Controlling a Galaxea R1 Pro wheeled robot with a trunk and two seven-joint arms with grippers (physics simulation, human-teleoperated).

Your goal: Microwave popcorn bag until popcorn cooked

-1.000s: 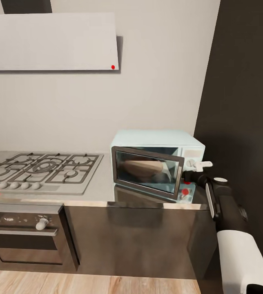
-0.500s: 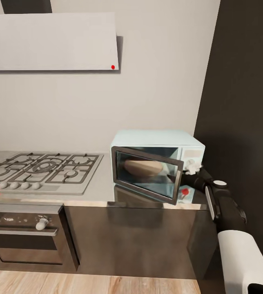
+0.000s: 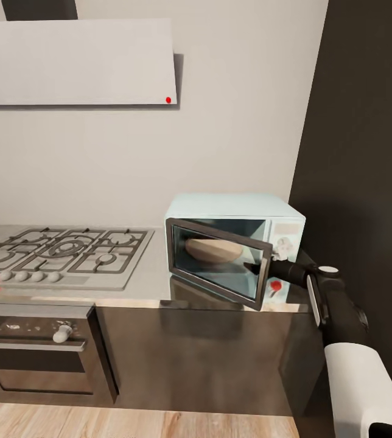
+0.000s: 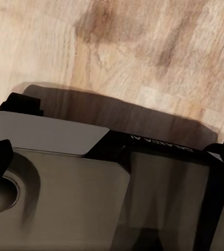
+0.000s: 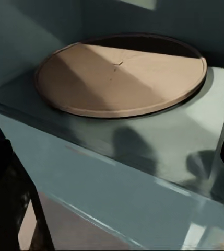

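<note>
I'm on the door-opening step: right gripper (image 3: 252, 266) sits at the microwave (image 3: 232, 243) door's free edge, door part-open, turntable (image 5: 119, 78) bare. Can't tell either gripper's jaws. Next I'd swing it wider, then fetch the bag.

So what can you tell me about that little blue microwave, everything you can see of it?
The microwave is a small pale mint-blue box standing on the grey countertop, right of the gas hob and beside a dark wall panel. Its dark-framed glass door hangs partly open, swung out from its left side. Inside lies a round tan turntable, bare. A white control panel with a knob and a red dot sits on the right. The right gripper reaches in at the door's free edge.
</note>
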